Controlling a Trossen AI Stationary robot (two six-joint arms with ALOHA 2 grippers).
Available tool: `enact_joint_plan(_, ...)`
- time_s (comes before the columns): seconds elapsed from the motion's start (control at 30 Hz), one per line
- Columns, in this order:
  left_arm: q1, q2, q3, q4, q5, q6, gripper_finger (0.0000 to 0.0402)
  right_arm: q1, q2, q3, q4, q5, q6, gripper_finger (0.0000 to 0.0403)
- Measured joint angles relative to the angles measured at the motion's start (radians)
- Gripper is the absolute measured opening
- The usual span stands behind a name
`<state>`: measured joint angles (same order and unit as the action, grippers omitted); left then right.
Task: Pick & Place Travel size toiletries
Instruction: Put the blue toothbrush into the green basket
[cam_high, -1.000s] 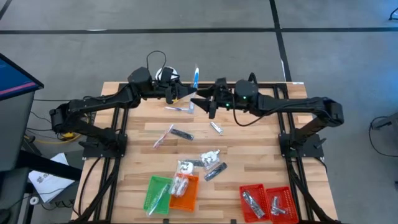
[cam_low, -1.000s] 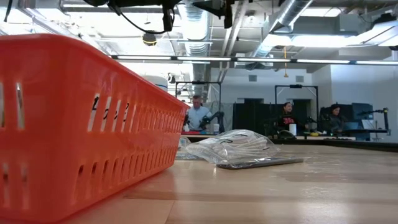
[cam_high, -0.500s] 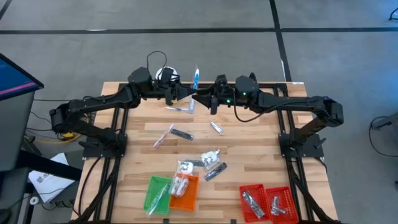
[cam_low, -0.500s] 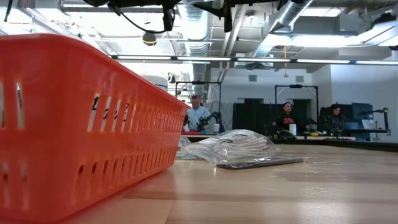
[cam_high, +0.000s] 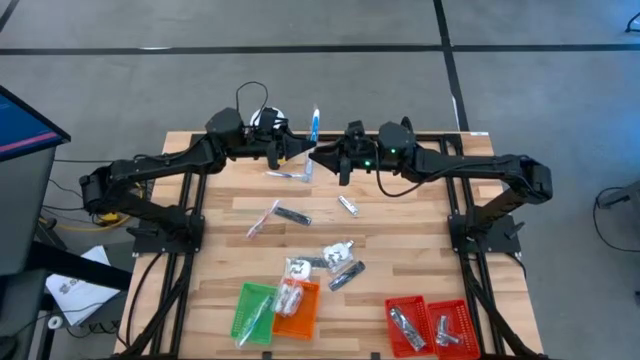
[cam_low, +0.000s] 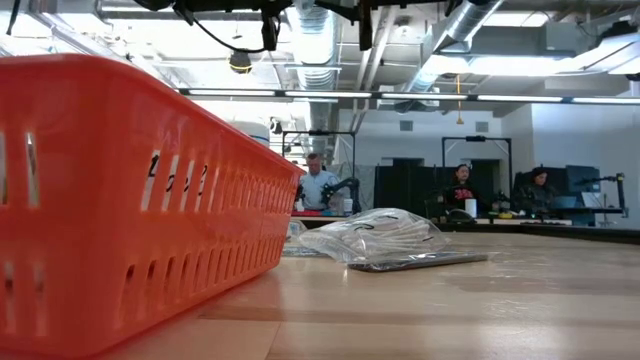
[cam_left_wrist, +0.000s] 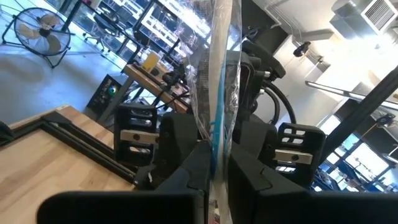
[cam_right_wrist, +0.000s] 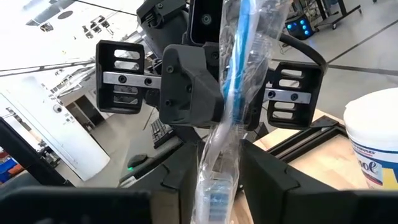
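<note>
Both claws meet above the tabletop's (cam_high: 400, 260) far edge, near its middle: the left claw (cam_high: 300, 150) on the left, the right claw (cam_high: 325, 157) just beside it, a clear-wrapped blue toothbrush (cam_high: 314, 125) held between them. The white-lidded tub (cam_high: 268, 120) sits at the far edge behind the left claw. A small silvery tube (cam_high: 347, 205) lies nearer the centre, a dark grey tube (cam_high: 292, 215) left of it. White crinkly packets (cam_high: 338, 253) lie toward the near edge. Along the near edge stand a green plastic tray (cam_high: 252, 310), an orange plastic tray (cam_high: 297, 309) touching its right side, and two red plastic trays (cam_high: 428, 325) by the right corner.
</note>
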<state>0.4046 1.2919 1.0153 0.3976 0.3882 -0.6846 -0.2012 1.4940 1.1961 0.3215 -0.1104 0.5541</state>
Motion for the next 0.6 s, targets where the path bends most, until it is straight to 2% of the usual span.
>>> enact_joint_plan(0.13,0.000,0.011,0.000,0.009,-0.005,0.004,0.0013,0.000,0.000,0.000,0.003,0.000,0.056,0.0119)
enact_joint_plan(0.4,-0.005,0.053,0.000,0.029,-0.019,-0.005,0.0013,0.000,0.001,-0.001,-0.010,0.001,0.067,0.0152)
enact_joint_plan(0.5,-0.005,0.056,0.000,0.033,-0.018,-0.005,0.0013,0.000,0.000,-0.001,-0.013,0.002,0.068,0.0151)
enact_joint_plan(0.6,0.003,0.052,0.000,0.028,-0.018,-0.004,0.0013,0.000,0.000,-0.001,-0.021,0.001,0.068,0.0132)
